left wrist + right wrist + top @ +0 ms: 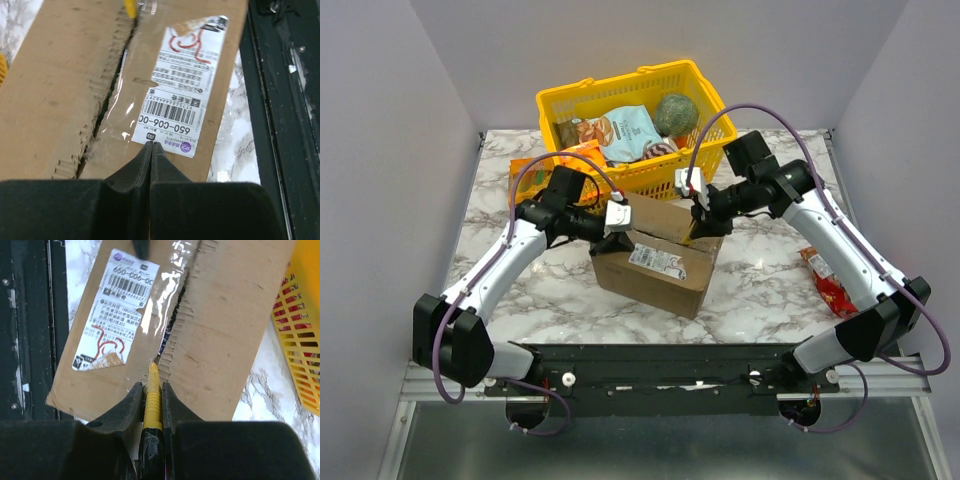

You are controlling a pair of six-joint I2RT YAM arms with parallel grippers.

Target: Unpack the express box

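Right claw (152,386), clamped on a yellow cutter (152,407), tips it into the box (665,285) seam (172,320) ahead; left claw (151,146), pinched together, nears the label (180,75). Flaps (240,330) down, nothing out.

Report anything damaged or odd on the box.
The box is ragged along its top seam: the flap edge is jagged, corrugation exposed. The label has a torn brown patch at one end. The right gripper holds a yellow cutter at that seam.

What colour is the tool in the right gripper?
Yellow, black toward the back. The tool shows best in the right wrist view.
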